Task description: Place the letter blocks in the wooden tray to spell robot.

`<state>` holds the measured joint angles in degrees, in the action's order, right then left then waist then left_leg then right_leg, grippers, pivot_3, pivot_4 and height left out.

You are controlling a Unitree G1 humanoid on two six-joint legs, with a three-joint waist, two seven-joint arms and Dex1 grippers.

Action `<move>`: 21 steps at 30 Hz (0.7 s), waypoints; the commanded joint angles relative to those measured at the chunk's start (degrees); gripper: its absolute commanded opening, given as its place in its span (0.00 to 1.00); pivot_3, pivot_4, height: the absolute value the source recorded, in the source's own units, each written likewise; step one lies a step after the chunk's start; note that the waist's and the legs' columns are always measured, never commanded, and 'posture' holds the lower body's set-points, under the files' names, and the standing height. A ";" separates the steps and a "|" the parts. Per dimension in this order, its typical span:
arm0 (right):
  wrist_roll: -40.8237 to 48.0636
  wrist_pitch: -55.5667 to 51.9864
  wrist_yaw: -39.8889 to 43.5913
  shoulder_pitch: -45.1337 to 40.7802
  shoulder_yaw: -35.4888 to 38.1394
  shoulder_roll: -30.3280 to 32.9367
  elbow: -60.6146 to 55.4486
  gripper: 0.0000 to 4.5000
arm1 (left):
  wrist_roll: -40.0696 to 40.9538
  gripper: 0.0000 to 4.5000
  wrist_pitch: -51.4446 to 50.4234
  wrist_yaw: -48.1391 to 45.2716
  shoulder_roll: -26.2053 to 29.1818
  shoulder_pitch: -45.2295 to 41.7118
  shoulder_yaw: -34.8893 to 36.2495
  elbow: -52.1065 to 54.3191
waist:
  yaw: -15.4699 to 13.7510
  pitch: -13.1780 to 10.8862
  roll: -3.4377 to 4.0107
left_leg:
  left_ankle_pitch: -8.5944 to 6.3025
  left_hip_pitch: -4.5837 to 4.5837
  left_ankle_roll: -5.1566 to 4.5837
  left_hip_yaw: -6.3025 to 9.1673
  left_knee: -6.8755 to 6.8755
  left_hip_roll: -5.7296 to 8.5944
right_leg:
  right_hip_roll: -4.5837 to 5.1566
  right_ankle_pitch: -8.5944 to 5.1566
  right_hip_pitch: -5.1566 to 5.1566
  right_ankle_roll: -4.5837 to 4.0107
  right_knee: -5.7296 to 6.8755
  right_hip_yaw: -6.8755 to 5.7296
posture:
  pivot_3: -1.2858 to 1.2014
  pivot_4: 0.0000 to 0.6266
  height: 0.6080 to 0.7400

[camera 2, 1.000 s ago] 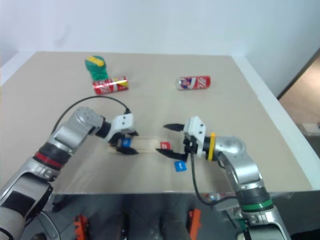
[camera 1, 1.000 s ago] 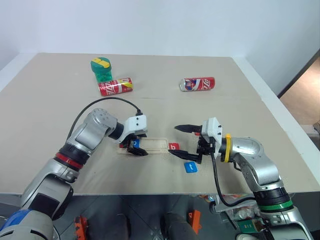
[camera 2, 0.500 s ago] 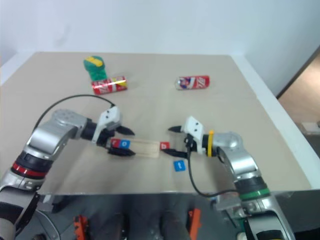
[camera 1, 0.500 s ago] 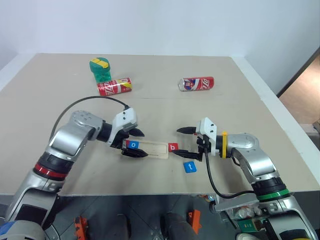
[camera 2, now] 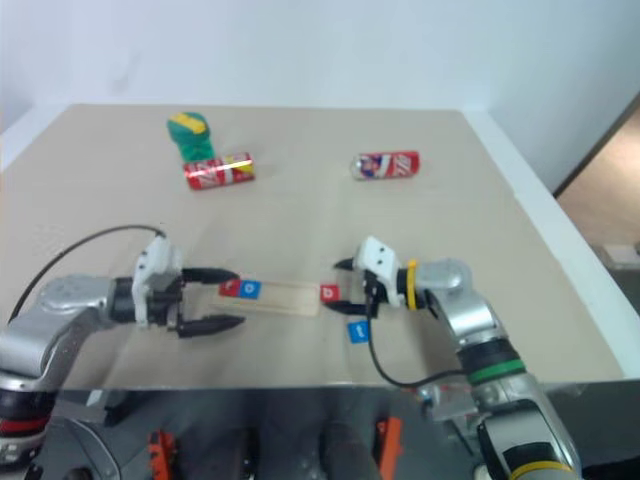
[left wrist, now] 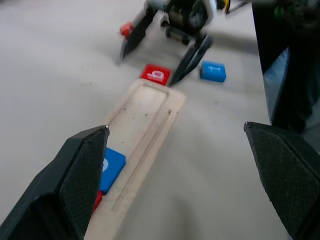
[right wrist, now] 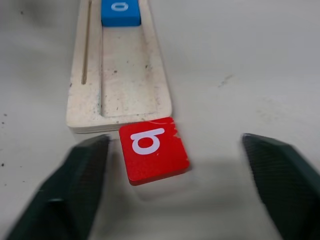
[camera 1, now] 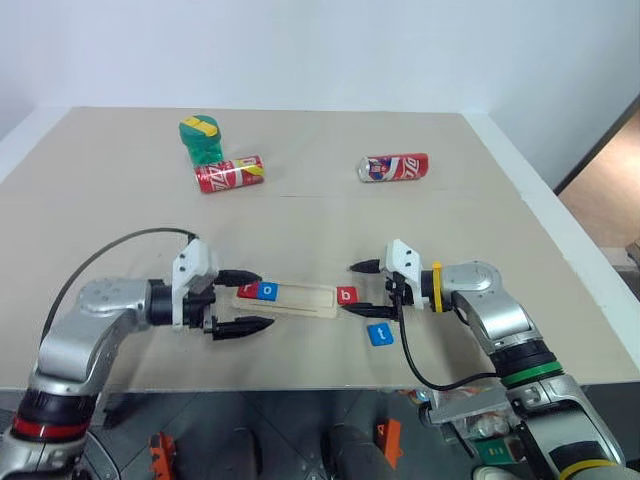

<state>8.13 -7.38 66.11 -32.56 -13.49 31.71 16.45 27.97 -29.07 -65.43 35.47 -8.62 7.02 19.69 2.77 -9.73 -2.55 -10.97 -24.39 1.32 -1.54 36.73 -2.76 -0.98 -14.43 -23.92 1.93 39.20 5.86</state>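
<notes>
The red b block (right wrist: pixel 153 148) lies flat on the table (camera 1: pixel 300 200), touching the open end of the wooden tray (camera 1: pixel 300 297), with the right gripper (camera 1: pixel 366 289) spread around it, not yet pinching. To do this well, the gripper should close squarely on opposite edges, lift slightly, and seat it beside the blue o block (camera 1: pixel 268 291) and red r block (camera 1: pixel 248 291). The left gripper (camera 1: pixel 243 301) hangs apart near the tray's filled end; the blue t block (camera 1: pixel 380 335) waits nearby.
</notes>
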 commanded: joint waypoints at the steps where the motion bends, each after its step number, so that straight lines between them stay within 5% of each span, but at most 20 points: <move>1: -0.04 -0.85 0.15 0.03 0.39 0.22 -1.98 0.59 | -0.24 1.00 4.25 4.98 -1.69 5.18 2.11 6.29 | -0.01 0.00 0.00 | 0.00 0.03 0.00 -0.01 0.00 0.02 | 0.04 0.00 0.02 0.00 0.00 0.00 | 0.52 0.24 1.00; 5: -0.08 -3.49 -1.89 1.13 0.73 -0.23 -4.81 0.28 | -3.00 1.00 7.86 11.18 -4.02 9.28 1.06 8.36 | -0.11 0.00 0.00 | 0.05 0.10 0.00 0.01 0.03 0.05 | 0.06 -0.01 0.13 0.10 -0.01 -0.02 | 0.52 0.24 1.00; 16: 3.73 -9.86 -7.15 -2.19 5.20 -1.21 -12.38 0.27 | -7.13 1.00 12.42 21.47 -6.68 15.64 -0.04 11.31 | 0.10 0.00 0.01 | 0.13 0.22 -0.06 -0.10 -0.01 0.01 | 0.05 0.00 0.14 0.09 -0.04 0.01 | 0.52 0.24 1.00; 21: 2.74 -13.52 -5.04 -5.53 -4.23 -7.80 -16.53 0.27 | -7.75 1.00 13.58 24.57 -8.34 18.46 -0.58 11.67 | 0.25 0.01 -0.01 | 0.13 0.20 -0.05 0.01 -0.18 -0.17 | -0.17 -0.01 0.04 -0.01 -0.04 -0.06 | 0.52 0.24 1.00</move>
<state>11.60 -20.63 60.35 -37.20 -14.97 25.07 1.16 20.26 -16.68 -42.00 27.65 9.28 6.53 28.74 3.02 -9.72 -2.56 -10.84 -24.19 1.27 -1.53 36.53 -2.96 -1.16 -14.46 -23.87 1.89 39.17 5.79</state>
